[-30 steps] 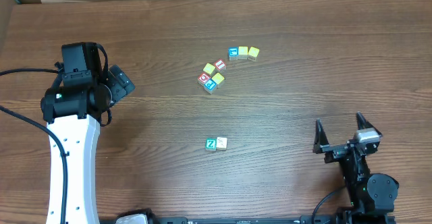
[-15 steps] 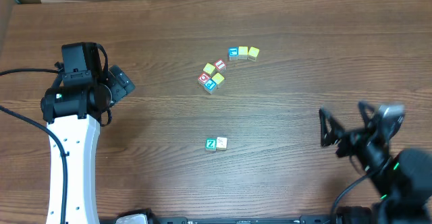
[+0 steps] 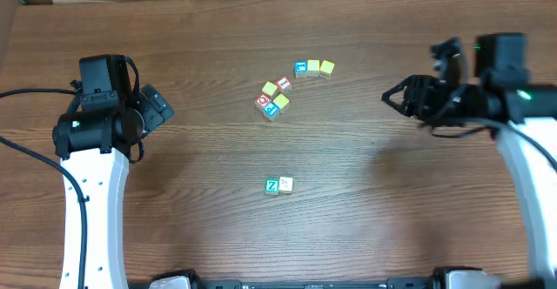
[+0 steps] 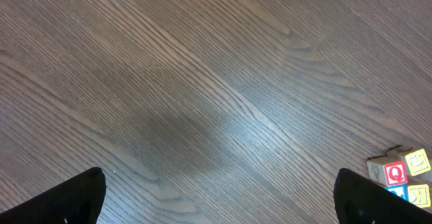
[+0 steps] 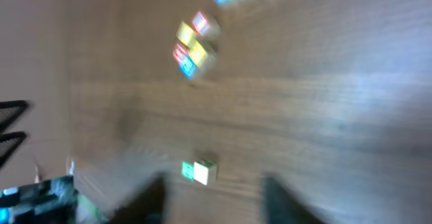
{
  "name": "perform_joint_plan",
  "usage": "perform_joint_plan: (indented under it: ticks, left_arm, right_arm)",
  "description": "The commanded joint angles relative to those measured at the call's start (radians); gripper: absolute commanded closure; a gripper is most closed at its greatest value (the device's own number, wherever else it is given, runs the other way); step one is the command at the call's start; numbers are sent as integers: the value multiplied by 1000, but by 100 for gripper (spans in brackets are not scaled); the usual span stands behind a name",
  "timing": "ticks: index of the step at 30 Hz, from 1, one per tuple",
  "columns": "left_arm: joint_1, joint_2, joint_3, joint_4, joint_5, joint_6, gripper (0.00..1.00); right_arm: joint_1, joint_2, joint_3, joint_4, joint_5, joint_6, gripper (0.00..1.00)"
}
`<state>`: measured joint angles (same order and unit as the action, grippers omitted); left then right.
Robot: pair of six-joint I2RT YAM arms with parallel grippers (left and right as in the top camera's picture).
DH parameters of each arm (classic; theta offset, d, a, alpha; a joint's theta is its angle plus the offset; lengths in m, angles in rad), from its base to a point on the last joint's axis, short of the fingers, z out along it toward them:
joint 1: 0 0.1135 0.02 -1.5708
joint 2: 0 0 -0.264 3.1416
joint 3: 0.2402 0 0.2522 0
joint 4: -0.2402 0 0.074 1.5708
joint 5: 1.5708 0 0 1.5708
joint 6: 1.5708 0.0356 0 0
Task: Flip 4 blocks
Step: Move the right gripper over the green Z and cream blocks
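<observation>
The left gripper (image 4: pixel 217 182) hangs with jaws wide apart over the bare bench (image 4: pixel 202 75). The right gripper (image 3: pixel 392 97) is blurred, but its jaws are about half open. The green Z block (image 3: pixel 272 185) and the cream block (image 3: pixel 286 184) sit touching, well to its left.

The desk (image 3: pixel 218 150) is seen straight down from overhead. The block cluster (image 3: pixel 274 98) is shared by all views: clipped at the close left wrist view's corner, blurred and farther off in the right wrist view.
</observation>
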<state>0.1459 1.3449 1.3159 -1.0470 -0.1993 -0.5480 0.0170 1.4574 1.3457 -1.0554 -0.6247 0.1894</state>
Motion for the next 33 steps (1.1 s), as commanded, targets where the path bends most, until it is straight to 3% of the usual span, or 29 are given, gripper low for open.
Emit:
perform_joint_plan:
  ticks: [1, 10, 15, 20, 33]
  left_arm:
    - [3, 8, 13, 0, -13, -6, 0]
    - [3, 8, 13, 0, -13, -6, 0]
    - [3, 8, 13, 0, -13, -6, 0]
    - [3, 8, 13, 0, -13, -6, 0]
    - [3, 8, 13, 0, -13, -6, 0]
  right_arm:
    - [145, 101, 17, -1, 177, 137, 94]
    - [506, 303, 17, 165, 449, 366, 96]
    - [626, 383, 17, 238, 497, 366, 96]
    - [698, 420, 14, 244, 611, 414, 96]
    - [789, 436, 0, 296, 660, 440, 96]
